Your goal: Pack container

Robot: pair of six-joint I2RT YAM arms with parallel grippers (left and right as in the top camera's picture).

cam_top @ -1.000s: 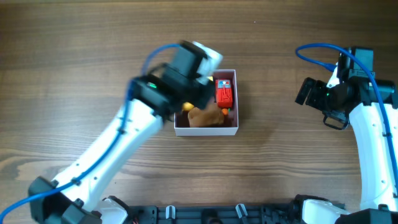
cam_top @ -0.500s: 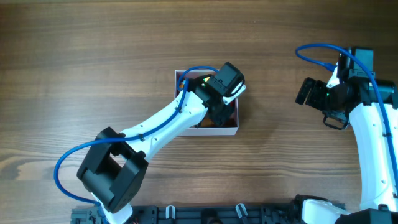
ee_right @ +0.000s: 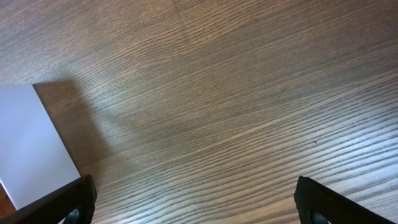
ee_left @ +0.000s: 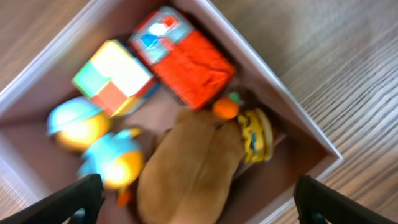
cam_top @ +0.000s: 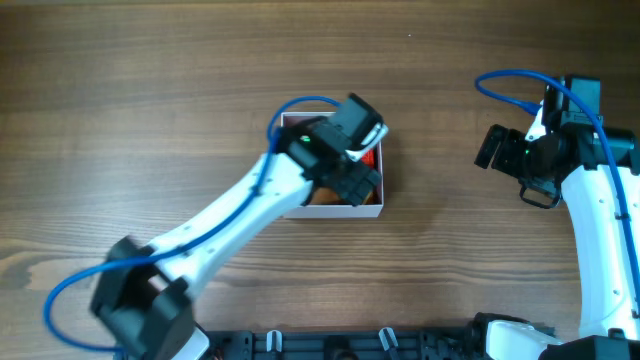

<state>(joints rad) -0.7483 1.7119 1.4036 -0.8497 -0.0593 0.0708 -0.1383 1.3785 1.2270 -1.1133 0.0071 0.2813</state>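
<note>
The container (cam_top: 340,211) is a white-walled box with a mauve inside, at the table's middle. In the left wrist view its rim (ee_left: 280,93) frames a red block (ee_left: 186,59), a multi-coloured cube (ee_left: 112,78), two blue-and-yellow toys (ee_left: 115,165), a brown plush (ee_left: 193,168) and a small yellow toy with an orange ball (ee_left: 255,134). My left gripper (ee_left: 199,208) hangs open right above the plush, holding nothing. From overhead its wrist (cam_top: 345,160) covers most of the box. My right gripper (ee_right: 198,208) is open over bare wood, far right of the box.
The right arm (cam_top: 600,230) stands along the table's right edge with a blue cable looping above it. A white wall of the container (ee_right: 31,143) shows at the left of the right wrist view. A black rail (cam_top: 380,345) runs along the front edge.
The left arm has swung about over the container and its jaws have gone from partly closed to wide open. The right arm has not moved.
</note>
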